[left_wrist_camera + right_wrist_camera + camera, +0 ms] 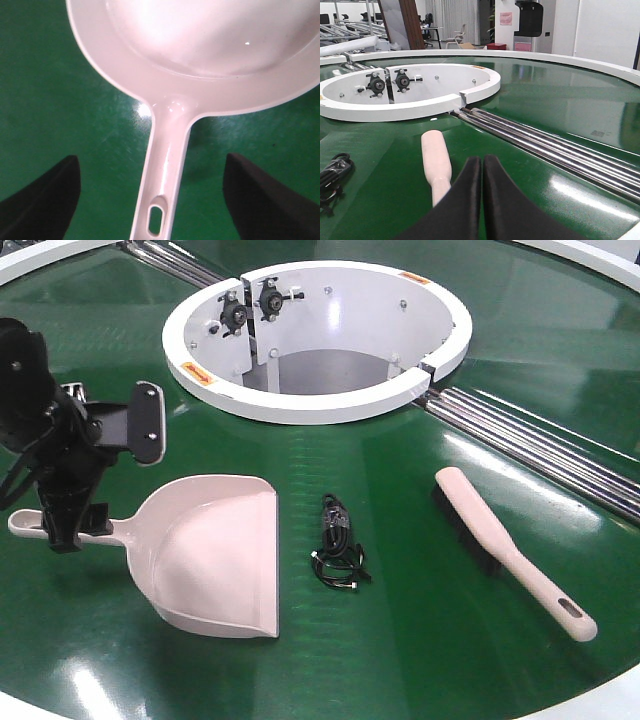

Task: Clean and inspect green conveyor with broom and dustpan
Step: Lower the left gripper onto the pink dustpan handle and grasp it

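Front view: pale pink dustpan (215, 555) lies on green conveyor (400, 660), left of broom (510, 550); its handle's middle is behind the arm.
Left wrist: left gripper (150, 172) spread wide, astride the handle; scoop cropped.
Right wrist: right gripper (482, 167) pressed together, hiding the broom's near part.

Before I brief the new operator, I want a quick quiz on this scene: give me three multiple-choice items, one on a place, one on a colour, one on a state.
1. What lies between the dustpan and the broom?
A a black cable
B a sponge
C a cup

2. What colour are both tools?
A blue
B yellow
C pink

3. How is the left gripper?
A shut on the broom
B open astride the dustpan's handle
C shut on the cable

Key:
1 A, the front view shows the cable bundled between them.
2 C, both are pale pink.
3 B, the left wrist view shows one finger on each side of the handle, clear of it.
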Available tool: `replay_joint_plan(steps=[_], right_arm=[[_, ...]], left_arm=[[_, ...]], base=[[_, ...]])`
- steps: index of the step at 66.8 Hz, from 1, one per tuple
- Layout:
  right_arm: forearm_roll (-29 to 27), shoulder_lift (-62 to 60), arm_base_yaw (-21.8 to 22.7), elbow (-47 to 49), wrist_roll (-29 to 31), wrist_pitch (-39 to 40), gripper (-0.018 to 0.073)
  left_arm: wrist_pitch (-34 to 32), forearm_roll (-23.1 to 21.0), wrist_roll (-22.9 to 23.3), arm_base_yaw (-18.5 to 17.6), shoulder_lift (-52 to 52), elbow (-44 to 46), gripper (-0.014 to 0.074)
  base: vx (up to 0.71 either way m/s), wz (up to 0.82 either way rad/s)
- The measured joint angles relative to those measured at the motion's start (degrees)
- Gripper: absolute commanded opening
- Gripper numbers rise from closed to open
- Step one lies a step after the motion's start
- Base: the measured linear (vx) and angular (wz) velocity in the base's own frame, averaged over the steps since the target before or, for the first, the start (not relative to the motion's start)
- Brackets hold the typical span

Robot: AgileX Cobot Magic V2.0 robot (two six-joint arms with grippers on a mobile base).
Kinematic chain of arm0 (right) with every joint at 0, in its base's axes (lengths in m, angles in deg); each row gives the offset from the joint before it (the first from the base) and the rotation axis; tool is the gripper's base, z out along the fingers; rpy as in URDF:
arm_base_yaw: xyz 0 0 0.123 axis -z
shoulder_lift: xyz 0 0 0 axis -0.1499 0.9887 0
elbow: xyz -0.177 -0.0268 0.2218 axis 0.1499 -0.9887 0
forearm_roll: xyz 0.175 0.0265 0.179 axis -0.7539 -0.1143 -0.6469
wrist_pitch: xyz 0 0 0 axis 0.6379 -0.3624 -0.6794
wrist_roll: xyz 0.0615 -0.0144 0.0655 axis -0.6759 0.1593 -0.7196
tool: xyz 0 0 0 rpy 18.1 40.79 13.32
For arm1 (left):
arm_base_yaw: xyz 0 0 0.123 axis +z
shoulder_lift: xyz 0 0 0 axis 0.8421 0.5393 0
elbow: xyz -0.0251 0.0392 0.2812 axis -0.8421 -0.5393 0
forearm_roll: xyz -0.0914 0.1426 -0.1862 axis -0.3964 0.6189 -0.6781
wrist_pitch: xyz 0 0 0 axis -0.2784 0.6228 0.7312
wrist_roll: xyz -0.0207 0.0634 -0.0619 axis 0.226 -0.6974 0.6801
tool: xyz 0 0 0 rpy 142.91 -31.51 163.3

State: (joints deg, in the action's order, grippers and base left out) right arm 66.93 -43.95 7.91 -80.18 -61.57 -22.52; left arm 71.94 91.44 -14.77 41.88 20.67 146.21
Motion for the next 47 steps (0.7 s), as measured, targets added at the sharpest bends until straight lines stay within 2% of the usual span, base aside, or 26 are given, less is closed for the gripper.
replay_joint_plan(steps=[47], right_arm=[[0.0, 0.0, 0.0, 0.0, 0.0, 0.0, -0.0008]], left_arm=[[-1.3, 2.3, -0.3, 0.0, 10.0, 0.0, 0.0554]], base=[[0.00, 0.00]])
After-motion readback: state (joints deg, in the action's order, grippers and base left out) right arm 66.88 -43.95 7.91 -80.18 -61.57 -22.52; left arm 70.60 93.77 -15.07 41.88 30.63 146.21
